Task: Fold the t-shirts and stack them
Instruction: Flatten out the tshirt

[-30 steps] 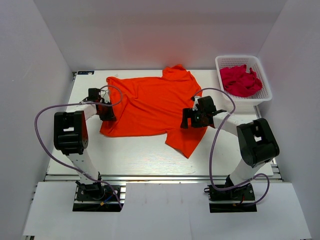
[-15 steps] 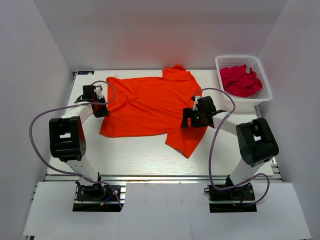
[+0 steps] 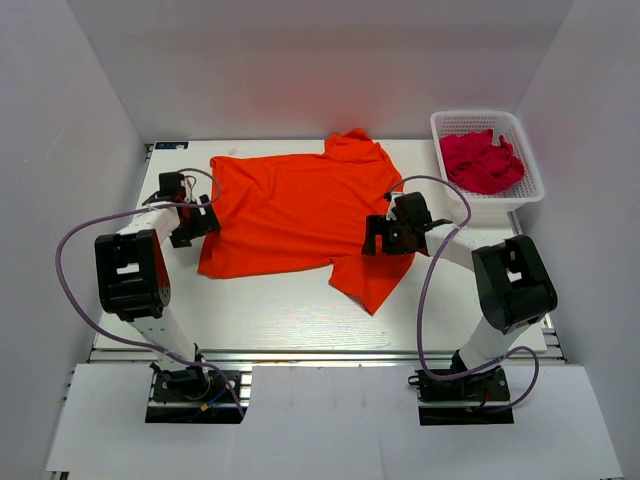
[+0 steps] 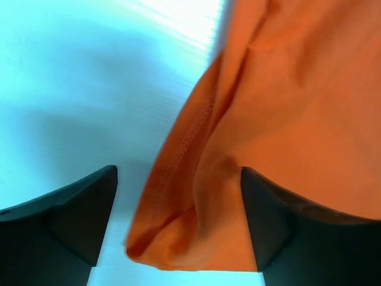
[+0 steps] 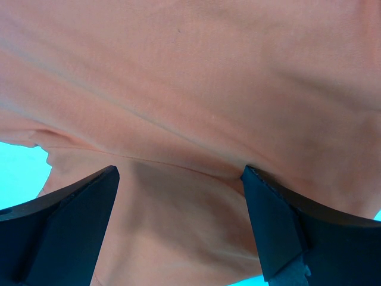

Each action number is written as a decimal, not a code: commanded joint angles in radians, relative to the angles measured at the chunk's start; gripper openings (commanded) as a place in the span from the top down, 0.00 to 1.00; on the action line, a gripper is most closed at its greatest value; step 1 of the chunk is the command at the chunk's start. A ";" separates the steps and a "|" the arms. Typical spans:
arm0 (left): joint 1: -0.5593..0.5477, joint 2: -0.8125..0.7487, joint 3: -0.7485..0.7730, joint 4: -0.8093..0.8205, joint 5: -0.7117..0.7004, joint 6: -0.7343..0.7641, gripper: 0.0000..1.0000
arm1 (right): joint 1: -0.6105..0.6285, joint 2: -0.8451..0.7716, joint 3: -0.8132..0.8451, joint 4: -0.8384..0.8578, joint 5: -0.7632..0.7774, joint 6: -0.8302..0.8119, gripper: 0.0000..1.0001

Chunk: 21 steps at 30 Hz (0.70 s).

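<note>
Orange-red t-shirt (image 3: 300, 210): you see it spread on the worktop (image 3: 280, 310).
Left fingers (image 4: 71, 214): wide, straddling its left edge, not pinching.
Right fingers (image 5: 65, 232): wide, above its right side.
Crimson-pink t-shirts (image 3: 480, 160): heaped in the basket (image 3: 495, 212).

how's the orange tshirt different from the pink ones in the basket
Colour: the orange t-shirt is orange-red, the pink t-shirts crimson-pink. Pose: the orange t-shirt lies spread out, the pink t-shirts are crumpled in a heap. Place: the orange one is on the table, the pink ones in the white basket. Both are plain and unfolded.
</note>
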 commanded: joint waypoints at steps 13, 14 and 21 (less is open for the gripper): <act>0.018 -0.384 -0.288 -0.073 -0.156 -0.329 0.11 | 0.001 -0.182 -0.024 -0.102 0.025 0.001 0.09; 0.018 -0.414 -0.320 -0.013 -0.133 -0.329 0.15 | 0.003 -0.184 -0.036 -0.105 0.027 0.004 0.09; 0.018 -0.355 -0.389 0.073 -0.018 -0.297 0.33 | 0.004 -0.202 -0.072 -0.104 0.014 0.016 0.09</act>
